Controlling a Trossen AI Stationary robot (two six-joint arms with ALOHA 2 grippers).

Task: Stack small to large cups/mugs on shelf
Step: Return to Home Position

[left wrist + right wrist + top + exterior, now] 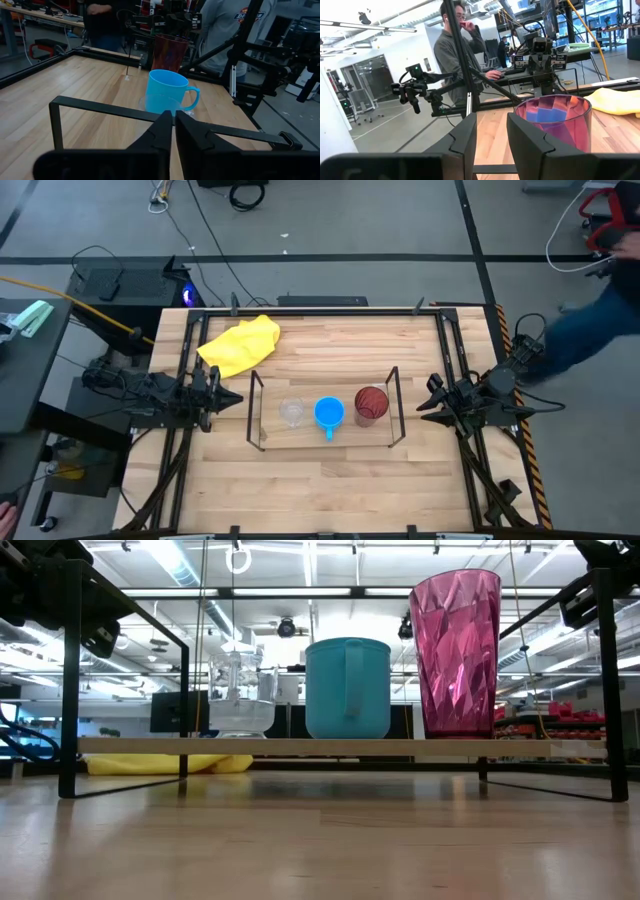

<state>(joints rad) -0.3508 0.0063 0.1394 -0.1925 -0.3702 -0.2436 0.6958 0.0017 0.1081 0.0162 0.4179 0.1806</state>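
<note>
Flanking the shelf (300,436), left gripper (238,398) clenched, right gripper (422,407) released; yellow cloth (240,345) nearby.

You are looking at a pale wooden surface (330,480) that is carrying two things directly. A crumpled yellow cloth (240,345) is lying toward the left, and a low black wire shelf (150,746) is standing near the middle, apart from the cloth. The shelf is holding three cups in a row on its light board (all upright, none touching). A small clear cup (291,412) is sitting at the left end. A blue mug (329,413) is standing in the middle, its handle pointing toward the low camera, and a taller dark red cup (371,404) is standing at the right end.
</note>
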